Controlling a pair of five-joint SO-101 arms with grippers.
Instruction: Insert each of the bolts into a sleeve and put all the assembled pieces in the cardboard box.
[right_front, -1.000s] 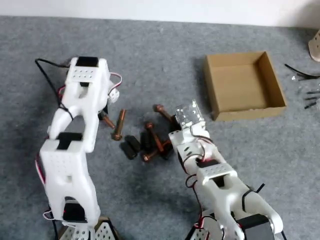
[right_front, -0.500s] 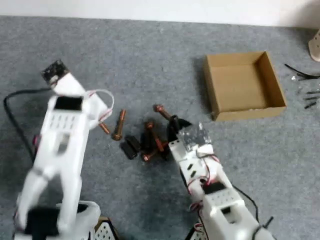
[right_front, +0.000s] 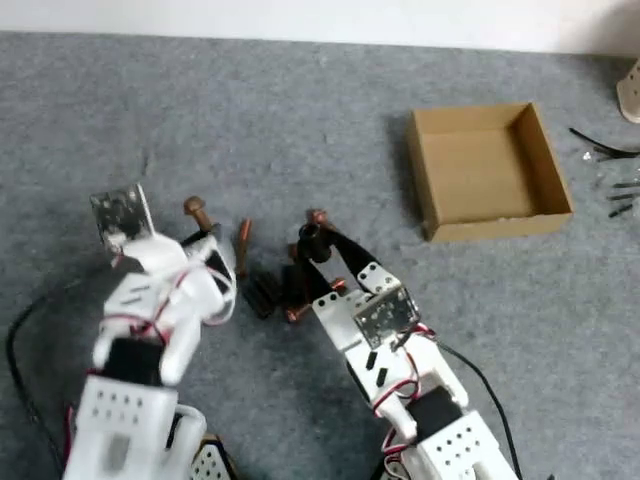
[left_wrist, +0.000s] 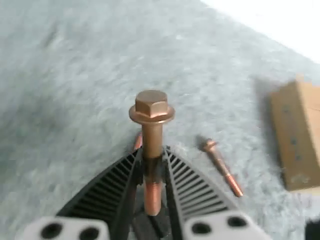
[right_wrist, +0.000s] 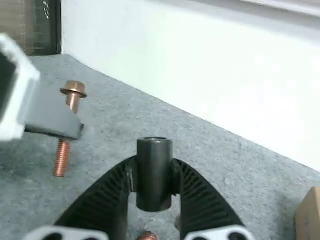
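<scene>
Left claw now lifts gripped bolt; right claw raised, clamping sleeve

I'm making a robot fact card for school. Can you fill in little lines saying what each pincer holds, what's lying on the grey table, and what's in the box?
Left pincer: shut on a copper bolt, its head sticking out past the tips
Right pincer: shut on a black sleeve, open end out
Held bolt and sleeve: apart, not joined
On the table: loose bolts and loose sleeves, between the arms
Cardboard box: nothing seen inside
</scene>
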